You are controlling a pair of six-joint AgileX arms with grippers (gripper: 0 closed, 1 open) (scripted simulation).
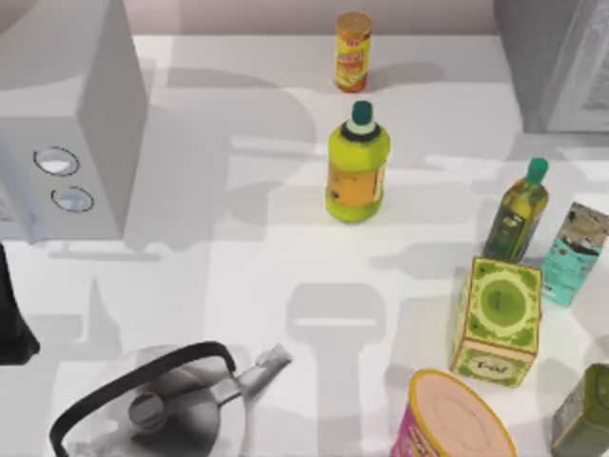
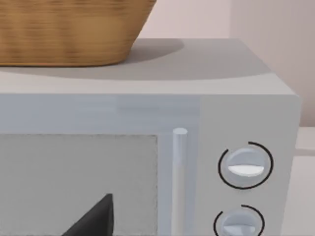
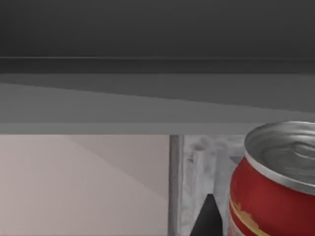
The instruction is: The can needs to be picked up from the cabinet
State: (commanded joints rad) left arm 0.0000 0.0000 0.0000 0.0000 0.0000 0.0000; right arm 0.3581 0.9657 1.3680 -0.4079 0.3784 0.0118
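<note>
The surface (image 1: pixel 238 248) is white and crowded. The cabinet (image 1: pixel 557 57) stands at its far right corner, and a grey appliance (image 1: pixel 67 114) with two dials (image 1: pixel 57 162) sits at the far left edge with a basket (image 2: pixel 69 29) on top. A kettle (image 1: pixel 162 400) rests near the front left corner.

Along the right edge stand a green tin (image 1: pixel 497 322), a pink tub (image 1: pixel 457 419), an oil bottle (image 1: pixel 519 211) and a teal carton (image 1: pixel 576 252). A yellow bottle (image 1: pixel 357 164) stands mid-surface, a small canister (image 1: pixel 352 50) at the far edge.

The red can (image 3: pixel 275 182) stands upright beneath a dark grey panel, close to the right end effector (image 3: pixel 206 216); whether its fingers are spread cannot be told. The left end effector (image 2: pixel 93 219) faces the appliance door, its state equally unclear.
</note>
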